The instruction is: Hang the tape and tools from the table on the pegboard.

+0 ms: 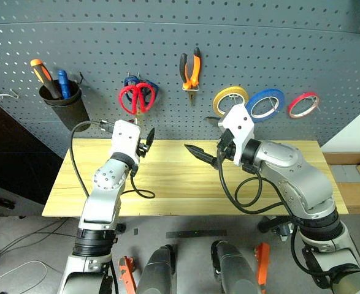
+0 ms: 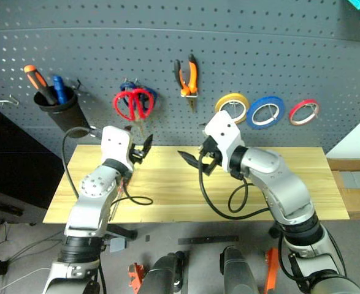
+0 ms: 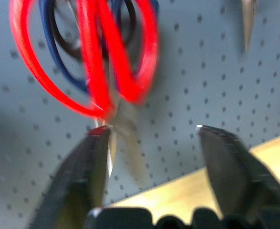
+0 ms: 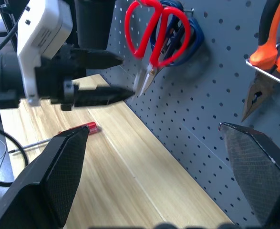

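The red-handled scissors [image 1: 136,98] hang on the dark grey pegboard [image 1: 106,37], over a blue-handled pair. My left gripper [image 1: 148,139] is open just below them, and in the left wrist view the steel blades [image 3: 123,129] hang close beside one of its fingers [image 3: 89,171]. The orange-and-black pliers [image 1: 192,70] hang to the right, then the blue tape [image 1: 265,104] on its hook. My right gripper [image 1: 202,154] is open over the table [image 1: 278,184], holding nothing. The red-handled screwdriver [image 4: 77,129] lies on the tabletop under the left gripper.
A yellow roll [image 1: 230,99] and a red roll [image 1: 303,105] hang either side of the blue tape. A black cup [image 1: 62,105] on the board's left holds an orange-and-black screwdriver and a blue-handled tool. Black cables from both wrists droop onto the table.
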Tool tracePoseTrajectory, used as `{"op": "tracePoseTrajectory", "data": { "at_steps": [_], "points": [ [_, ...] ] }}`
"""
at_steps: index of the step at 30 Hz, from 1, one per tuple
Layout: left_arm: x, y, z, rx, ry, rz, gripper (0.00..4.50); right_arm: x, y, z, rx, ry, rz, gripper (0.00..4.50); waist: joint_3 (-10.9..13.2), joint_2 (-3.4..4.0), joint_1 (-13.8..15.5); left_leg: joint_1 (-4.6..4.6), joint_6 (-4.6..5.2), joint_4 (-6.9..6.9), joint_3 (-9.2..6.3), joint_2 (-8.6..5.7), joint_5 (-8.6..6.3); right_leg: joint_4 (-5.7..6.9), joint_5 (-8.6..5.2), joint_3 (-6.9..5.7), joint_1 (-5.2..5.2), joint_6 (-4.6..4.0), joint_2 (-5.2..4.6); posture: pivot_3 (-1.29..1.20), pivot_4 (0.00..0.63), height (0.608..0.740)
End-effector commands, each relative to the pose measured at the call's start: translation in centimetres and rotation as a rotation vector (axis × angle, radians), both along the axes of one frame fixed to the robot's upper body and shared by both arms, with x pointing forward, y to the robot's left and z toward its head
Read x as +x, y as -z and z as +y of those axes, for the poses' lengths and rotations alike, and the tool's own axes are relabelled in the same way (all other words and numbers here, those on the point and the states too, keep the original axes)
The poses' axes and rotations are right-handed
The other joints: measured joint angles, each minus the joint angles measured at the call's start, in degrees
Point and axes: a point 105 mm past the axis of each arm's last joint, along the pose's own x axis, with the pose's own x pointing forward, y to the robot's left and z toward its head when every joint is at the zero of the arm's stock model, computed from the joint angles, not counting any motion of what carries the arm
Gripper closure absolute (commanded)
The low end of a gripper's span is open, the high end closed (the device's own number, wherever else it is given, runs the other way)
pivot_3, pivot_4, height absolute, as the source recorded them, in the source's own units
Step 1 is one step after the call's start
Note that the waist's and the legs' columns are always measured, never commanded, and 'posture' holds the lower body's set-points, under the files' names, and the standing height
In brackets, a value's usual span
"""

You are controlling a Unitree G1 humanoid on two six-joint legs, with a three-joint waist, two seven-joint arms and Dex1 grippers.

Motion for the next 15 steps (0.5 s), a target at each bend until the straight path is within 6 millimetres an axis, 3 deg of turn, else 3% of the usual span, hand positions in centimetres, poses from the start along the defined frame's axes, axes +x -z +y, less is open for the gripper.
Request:
{"op": "tracePoseTrajectory", "data": {
  "at_steps": [1,3,7,11,15],
  "points": [
    [-1.7,1.9,-0.4,-0.007,0.021,0.087,0.02,-1.3,1.5,1.2,-0.034,-0.027,0.037,0.0,0.0,0.0,-0.3,0.0,0.0,-0.01,-0.01,0.0,0.0,0.0,0.0,0.0,0.0,-0.01,0.0,-0.15,0.223,0.74],
    [-2.7,4.5,0.1,-0.07,0.003,0.225,0.02,-1.6,3.0,1.7,-0.064,-0.016,0.077,0.0,0.0,0.0,-0.5,0.01,0.0,-0.03,-0.01,0.0,-0.01,0.01,0.0,0.01,-0.01,-0.01,0.0,-0.14,0.227,0.74],
    [-3.6,8.4,3.9,-0.156,-0.136,0.464,0.02,-2.0,4.9,2.5,-0.075,0.026,0.187,0.0,0.0,0.0,-0.8,0.01,0.0,0.06,-0.04,0.05,0.0,0.06,-0.17,-0.02,-0.01,0.25,0.05,-0.14,0.24,0.74],
    [-3.2,9.6,7.8,-0.158,-0.228,0.596,0.02,-2.2,5.9,3.3,-0.105,0.047,0.293,0.0,0.0,0.01,-0.9,0.06,0.0,0.1,-0.07,0.12,0.02,0.11,-0.17,-0.04,-0.01,0.25,0.14,-0.13,0.253,0.74],
    [-2.1,10.4,10.3,-0.231,-0.266,0.703,0.02,-2.2,6.1,4.4,-0.122,0.034,0.334,0.0,0.0,0.02,-0.8,0.09,0.0,0.09,-0.04,0.09,0.02,0.09,-0.18,-0.01,0.01,0.26,0.14,-0.14,0.271,0.74]
  ]
}}
